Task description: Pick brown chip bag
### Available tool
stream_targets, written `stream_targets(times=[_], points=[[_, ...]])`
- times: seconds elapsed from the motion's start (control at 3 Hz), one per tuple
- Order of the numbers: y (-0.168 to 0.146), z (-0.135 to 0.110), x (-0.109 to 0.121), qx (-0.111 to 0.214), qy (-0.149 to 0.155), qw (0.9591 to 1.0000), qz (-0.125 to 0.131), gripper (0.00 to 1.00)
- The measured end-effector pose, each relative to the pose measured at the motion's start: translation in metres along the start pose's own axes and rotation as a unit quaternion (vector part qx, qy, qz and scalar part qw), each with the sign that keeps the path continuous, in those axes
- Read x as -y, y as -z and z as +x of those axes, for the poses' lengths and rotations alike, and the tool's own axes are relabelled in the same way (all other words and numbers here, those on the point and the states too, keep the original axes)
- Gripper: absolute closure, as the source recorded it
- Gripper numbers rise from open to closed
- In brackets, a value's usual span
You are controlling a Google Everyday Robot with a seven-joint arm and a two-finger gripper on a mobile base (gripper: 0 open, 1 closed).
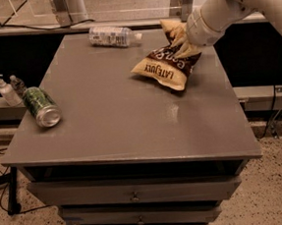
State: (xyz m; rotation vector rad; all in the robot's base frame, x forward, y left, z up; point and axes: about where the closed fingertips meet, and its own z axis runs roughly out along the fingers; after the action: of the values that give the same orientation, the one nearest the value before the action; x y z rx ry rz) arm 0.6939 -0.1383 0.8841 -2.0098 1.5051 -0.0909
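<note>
The brown chip bag [167,64] is crinkly brown and tan, with "LATE JULY" on its tan near end. It sits at the back right of the grey table [116,111], its tan end resting on the top. My gripper [182,46] comes in from the upper right on a white arm [235,2] and is shut on the bag's far upper part. The bag's far end is partly hidden behind the fingers.
A green can [42,106] lies on its side at the table's left edge. A clear plastic bottle [112,36] lies at the back edge. A small pump bottle and a small capped bottle stand left of the table. Drawers sit below the top.
</note>
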Motion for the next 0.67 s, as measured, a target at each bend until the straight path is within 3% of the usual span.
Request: stream_targets(times=[0.33,0.67], points=[[0.004,-0.009,0.007,0.003,0.0,1.0,0.0,1.0],[0.012,-0.018,0.021,0.007,-0.014,0.9999,0.001,1.0]])
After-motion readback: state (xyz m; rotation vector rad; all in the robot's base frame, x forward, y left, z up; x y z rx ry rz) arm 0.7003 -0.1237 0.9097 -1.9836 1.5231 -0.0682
